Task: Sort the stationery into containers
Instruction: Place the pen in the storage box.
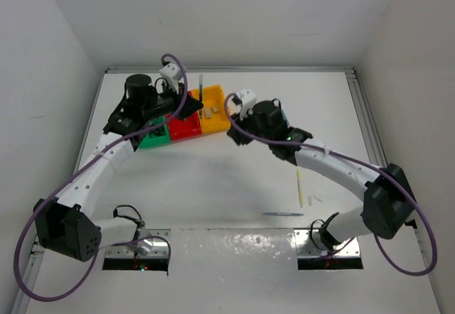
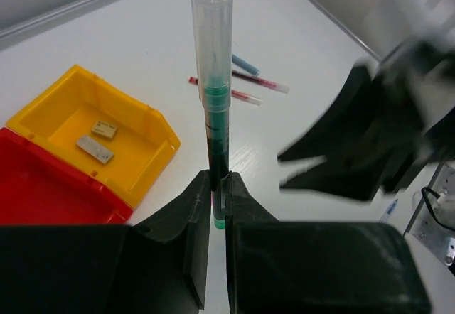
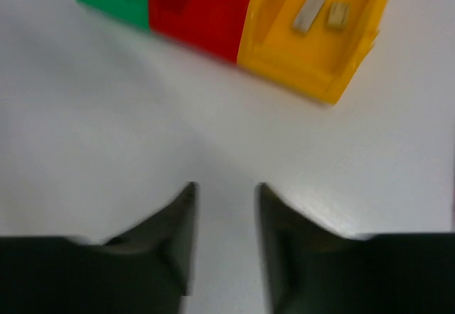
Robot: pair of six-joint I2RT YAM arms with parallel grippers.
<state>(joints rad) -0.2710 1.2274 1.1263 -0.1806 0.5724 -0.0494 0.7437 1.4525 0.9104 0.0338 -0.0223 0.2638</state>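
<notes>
Closest to the lens, a green pen [image 2: 215, 115] with a clear cap is standing upright, caught only by its bottom end, with most of its length rising free. With so short a hold on so tall a pen, I judge it liable to swing or slip as the wrist tips. It could then land outside the bins, or catch a rim and shove the light row. The left tool [image 2: 217, 190] is clamping it, jaws drawn almost together with only the barrel between them. From above, the pen is hanging at the far side of the row, about where the red bin [image 2: 43, 186] is meeting the yellow bin [image 2: 153, 168]. How high over them it is, I cannot tell.

Left of the yellow bin, past the red one, the green bin [image 1: 153, 140] is holding a dark item too small to name. Inside the yellow bin a tan eraser block [image 2: 104, 128] and a grey eraser block [image 2: 94, 149] are lying close together, not touching.

Both arms are crowding the yellow bin, so a careless reach is risking a knock between them. Just right of that bin, the right tool [image 3: 224, 222] is hanging over the bare surface [image 1: 213, 186], jaws standing a little apart, gripping nothing. Further right of the yellow bin, red-and-white pens [image 2: 238, 96] and a blue pen [image 2: 245, 64] are lying loose. Well to its right, nearer the arm bases, a pale stick [image 1: 300, 186] is waiting too.
</notes>
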